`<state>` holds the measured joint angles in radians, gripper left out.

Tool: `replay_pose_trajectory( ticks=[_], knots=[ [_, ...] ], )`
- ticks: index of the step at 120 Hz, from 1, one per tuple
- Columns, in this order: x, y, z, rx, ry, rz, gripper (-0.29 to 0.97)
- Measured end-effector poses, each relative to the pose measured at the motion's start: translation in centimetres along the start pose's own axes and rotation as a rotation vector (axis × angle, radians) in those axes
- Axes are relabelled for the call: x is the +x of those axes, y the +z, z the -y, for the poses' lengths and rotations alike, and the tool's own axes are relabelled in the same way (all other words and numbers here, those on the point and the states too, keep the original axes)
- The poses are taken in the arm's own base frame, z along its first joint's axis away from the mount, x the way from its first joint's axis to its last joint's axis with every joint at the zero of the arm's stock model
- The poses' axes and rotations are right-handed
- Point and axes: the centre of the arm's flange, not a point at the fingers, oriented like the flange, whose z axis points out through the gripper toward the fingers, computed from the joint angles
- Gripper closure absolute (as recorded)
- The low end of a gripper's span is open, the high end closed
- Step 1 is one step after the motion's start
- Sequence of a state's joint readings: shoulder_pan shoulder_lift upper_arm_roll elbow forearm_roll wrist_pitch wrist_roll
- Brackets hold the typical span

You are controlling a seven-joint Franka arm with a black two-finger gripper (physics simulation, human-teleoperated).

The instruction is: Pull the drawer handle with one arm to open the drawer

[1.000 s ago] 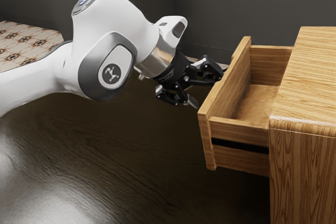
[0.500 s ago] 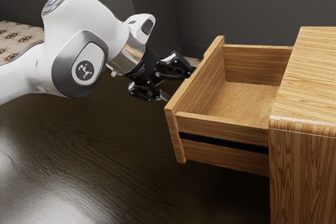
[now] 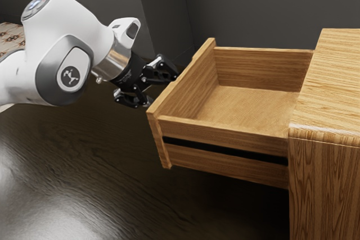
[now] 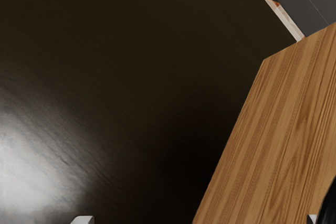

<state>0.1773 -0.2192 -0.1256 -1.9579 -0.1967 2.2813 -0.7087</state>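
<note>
End effector sits right up against the outside of the drawer front, where the handle should be. The wood hides its tip, so I cannot tell if it is spread or pinching the handle. In the wrist view the drawer front is a big wooden board very close to the hand, with the dark floor past it. The drawer is pulled far out of the wooden cabinet and looks empty inside.

To do this step well, I think the arm should pull straight back, in line with the drawer, toward the exterior view's left. A slow, even pull should keep the drawer from jamming. It looks nearly done.

Half a second ago the drawer was less far out. One second ago it was about half as far out as now. The arm has moved toward the exterior view's left with it.
</note>
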Motion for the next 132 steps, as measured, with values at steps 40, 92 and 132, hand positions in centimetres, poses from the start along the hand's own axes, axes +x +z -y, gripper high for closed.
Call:
replay_pose_trajectory(
  ticks=[40,92,132],
  knots=[
    [0.3,-0.2,0.9,-0.015,-0.031,0.010,0.22],
    [-0.2,-2.9,0.7,-0.040,0.021,-0.023,0.02],
    [-1.9,-7.7,1.9,-0.045,0.055,-0.097,0.00]
  ],
)
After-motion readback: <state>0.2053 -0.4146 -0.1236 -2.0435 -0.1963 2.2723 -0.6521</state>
